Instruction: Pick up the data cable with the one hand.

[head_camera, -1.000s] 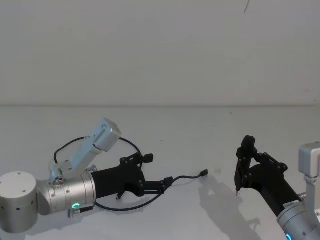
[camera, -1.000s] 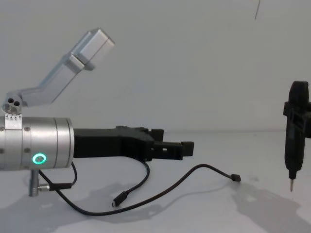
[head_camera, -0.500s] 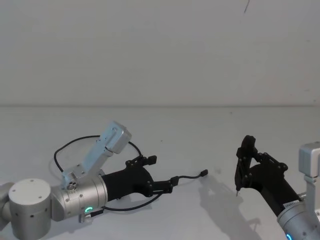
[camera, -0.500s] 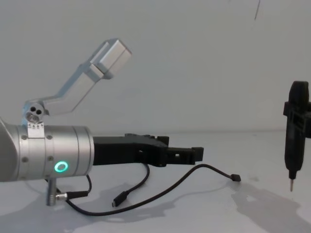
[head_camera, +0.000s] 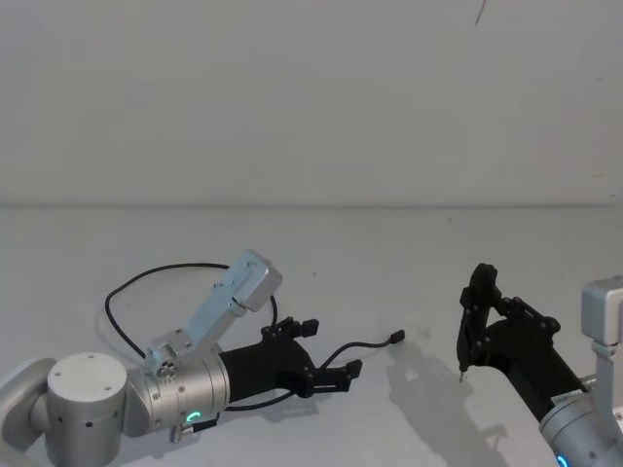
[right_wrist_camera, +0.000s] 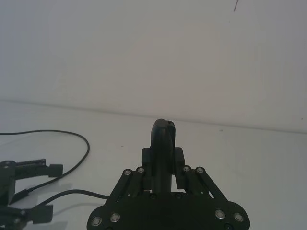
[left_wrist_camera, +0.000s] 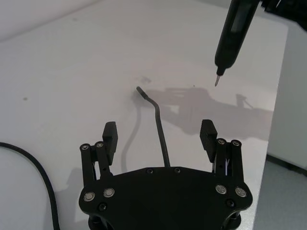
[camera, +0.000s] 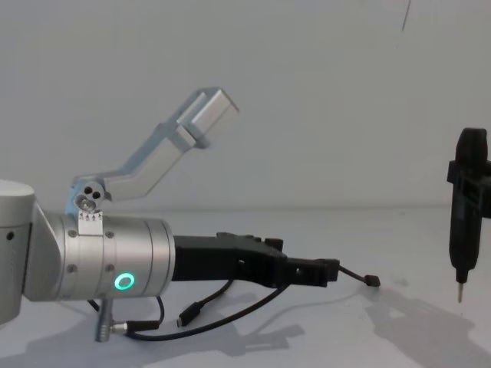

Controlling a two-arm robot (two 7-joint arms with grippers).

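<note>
In the head view, the left gripper [head_camera: 331, 347] reaches forward low over the white table [head_camera: 409, 243], its fingers spread wide. The data cable [head_camera: 374, 342] comes out from between them and ends in a small plug [head_camera: 397, 338] just past the tips; its other length loops round behind the left arm. The right gripper [head_camera: 484, 316] hangs well apart on the right, pinching a black pen-shaped tool [head_camera: 479, 287] whose thin tip points down.

In the left wrist view, the left gripper [left_wrist_camera: 159, 135] stands open; the data cable [left_wrist_camera: 155, 106] runs along the gap between the two pads, touching neither, and passes under the palm; the tool [left_wrist_camera: 235, 28] hangs beyond the plug [left_wrist_camera: 139, 89].

In the right wrist view, the right gripper [right_wrist_camera: 163, 155] is pressed onto the tool [right_wrist_camera: 163, 132]; farther off, the left gripper [right_wrist_camera: 45, 191] gapes around a stretch of the data cable [right_wrist_camera: 72, 193].

In the chest view, the left gripper [camera: 326, 270] is side-on; the data cable [camera: 245, 307] sags beneath it to the table, one plug [camera: 372, 280] just beyond the fingertips; whether cable and fingers touch cannot be told here; the tool [camera: 462, 230] hangs near the right edge.
</note>
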